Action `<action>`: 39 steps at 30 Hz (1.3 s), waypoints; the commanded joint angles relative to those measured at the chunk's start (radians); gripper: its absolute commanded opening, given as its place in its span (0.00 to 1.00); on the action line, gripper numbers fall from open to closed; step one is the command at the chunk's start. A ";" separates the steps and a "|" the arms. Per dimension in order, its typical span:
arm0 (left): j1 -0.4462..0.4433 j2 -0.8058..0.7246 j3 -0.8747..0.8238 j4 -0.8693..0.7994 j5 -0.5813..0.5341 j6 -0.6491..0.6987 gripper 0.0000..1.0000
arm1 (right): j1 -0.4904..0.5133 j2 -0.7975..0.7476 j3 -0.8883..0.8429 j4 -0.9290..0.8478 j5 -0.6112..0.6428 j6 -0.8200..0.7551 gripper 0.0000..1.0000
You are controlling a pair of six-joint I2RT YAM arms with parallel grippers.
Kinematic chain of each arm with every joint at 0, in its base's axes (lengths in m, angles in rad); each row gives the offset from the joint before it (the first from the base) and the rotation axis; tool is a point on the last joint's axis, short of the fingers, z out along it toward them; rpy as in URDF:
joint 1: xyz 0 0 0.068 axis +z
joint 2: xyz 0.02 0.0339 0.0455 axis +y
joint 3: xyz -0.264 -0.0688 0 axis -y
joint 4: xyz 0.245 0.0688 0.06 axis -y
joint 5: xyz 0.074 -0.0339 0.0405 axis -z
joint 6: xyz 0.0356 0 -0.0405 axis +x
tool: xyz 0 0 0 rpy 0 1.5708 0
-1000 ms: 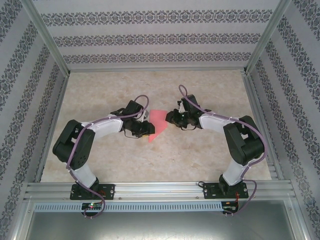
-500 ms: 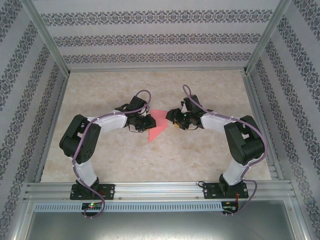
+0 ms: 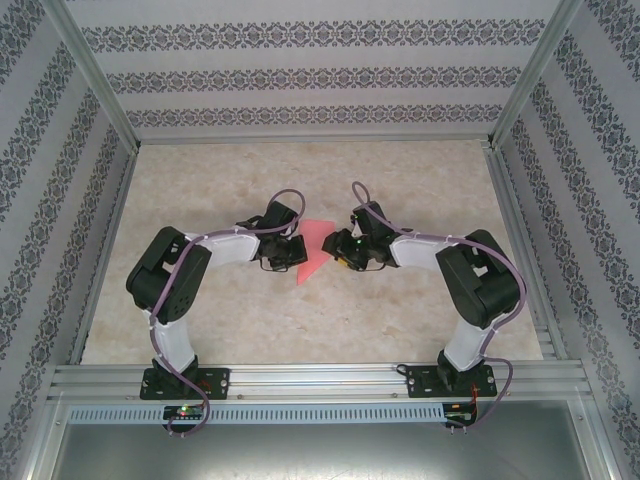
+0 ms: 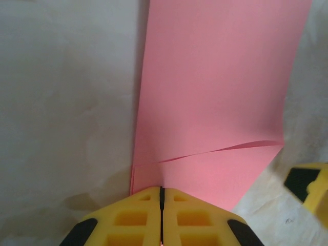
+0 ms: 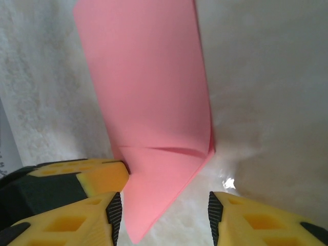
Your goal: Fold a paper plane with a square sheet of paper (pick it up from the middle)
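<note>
We see a pale beige worktop (image 3: 200, 180) with a faint marbled pattern. Near its middle lies one pink sheet of paper (image 3: 314, 246), folded, narrowing toward the near side, a crease crossing it.

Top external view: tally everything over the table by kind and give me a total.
Pink paper sheet: 1
Robot arms, left arm and right arm: 2
Yellow claws, left claw and right claw: 2
Total: 5
</note>
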 commanded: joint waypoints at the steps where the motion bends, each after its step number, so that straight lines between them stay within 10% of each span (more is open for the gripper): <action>1: -0.023 0.029 -0.081 -0.026 -0.083 -0.057 0.08 | 0.010 0.025 0.003 0.008 0.050 0.031 0.48; 39: -0.030 0.032 -0.104 -0.046 -0.107 -0.041 0.08 | 0.000 0.135 0.041 0.224 -0.122 0.052 0.28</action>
